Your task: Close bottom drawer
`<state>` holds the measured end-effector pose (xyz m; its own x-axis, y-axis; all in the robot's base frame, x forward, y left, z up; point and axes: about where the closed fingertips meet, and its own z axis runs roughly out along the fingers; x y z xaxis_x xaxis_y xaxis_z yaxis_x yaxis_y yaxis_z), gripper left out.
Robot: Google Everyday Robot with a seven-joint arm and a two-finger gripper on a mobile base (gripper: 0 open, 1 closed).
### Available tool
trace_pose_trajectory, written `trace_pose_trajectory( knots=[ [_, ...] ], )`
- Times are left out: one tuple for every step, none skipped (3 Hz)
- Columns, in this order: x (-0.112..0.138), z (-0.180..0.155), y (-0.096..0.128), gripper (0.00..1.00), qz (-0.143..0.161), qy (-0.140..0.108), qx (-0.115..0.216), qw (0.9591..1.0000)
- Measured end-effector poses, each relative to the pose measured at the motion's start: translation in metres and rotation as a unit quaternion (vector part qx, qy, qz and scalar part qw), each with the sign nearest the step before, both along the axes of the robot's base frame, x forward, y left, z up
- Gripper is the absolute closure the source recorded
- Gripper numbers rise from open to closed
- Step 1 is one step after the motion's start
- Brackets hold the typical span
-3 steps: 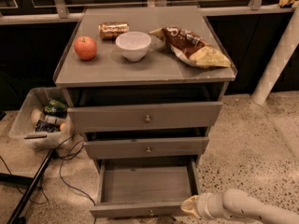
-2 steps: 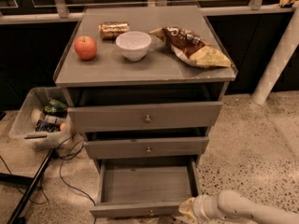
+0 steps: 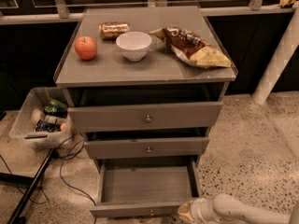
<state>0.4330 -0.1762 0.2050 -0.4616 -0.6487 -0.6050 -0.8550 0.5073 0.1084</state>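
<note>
Grey bottom drawer (image 3: 145, 185) stands pulled out; the gripper (image 3: 187, 212) sits by its front's right end, at five o'clock, its spread impossible to tell.

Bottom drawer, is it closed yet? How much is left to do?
Not yet. The bottom drawer is pulled far out, its grey inside showing. The gripper sits at the right end of the drawer's front panel, by the floor, seemingly placed to push. So nothing is finished: the whole push inward is left.
</note>
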Motion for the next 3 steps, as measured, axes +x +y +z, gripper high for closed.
trace_pose_trajectory(
  knots=[
    [-0.002,-0.023,0.005,1.00,0.000,0.009,-0.003,1.0000],
    [-0.009,-0.043,0.013,1.00,0.011,0.013,-0.011,0.9998],
    [-0.009,-0.044,0.013,0.82,0.012,0.014,-0.011,0.9998]
  ],
)
